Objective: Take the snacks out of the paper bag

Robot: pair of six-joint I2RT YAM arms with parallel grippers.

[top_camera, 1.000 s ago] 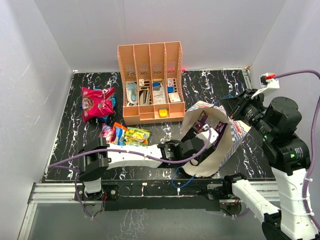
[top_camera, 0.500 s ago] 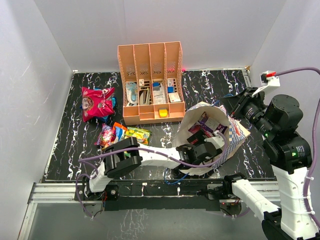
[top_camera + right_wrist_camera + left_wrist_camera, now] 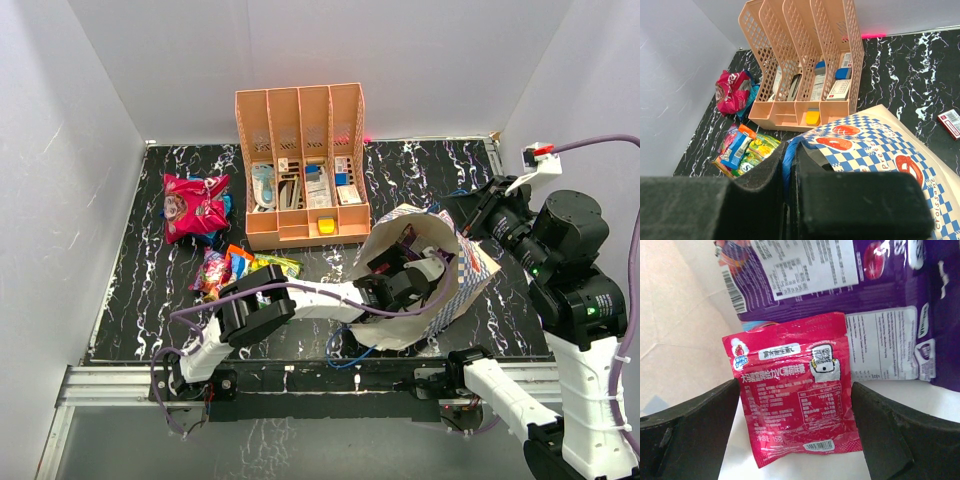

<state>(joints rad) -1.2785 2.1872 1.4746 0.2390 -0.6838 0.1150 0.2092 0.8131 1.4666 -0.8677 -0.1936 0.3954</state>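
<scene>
Way off to the left of the left jaws, outside the bag, there's a crumpled pink packet [image 3: 193, 205] and a little pile of packets [image 3: 240, 268] (orange, blue, green) on the table [image 3: 150, 300]. Can't read any brand on those.

The left gripper [image 3: 795, 390] is down inside the paper bag [image 3: 462, 278] with its jaws spread wide. A red packet [image 3: 795, 395] lies flat right between them, not pinched, showing Chinese print, a QR code and a barcode. Just past the fingertips are purple packets [image 3: 805, 275] with white ingredient labels.

The right gripper [image 3: 790, 160] is clenched on the blue cord handle [image 3: 786, 167] at the bag's rim. To the right of those jaws the blue-checked side reads "croissant". Beyond them sits the orange organizer [image 3: 805, 50].
</scene>
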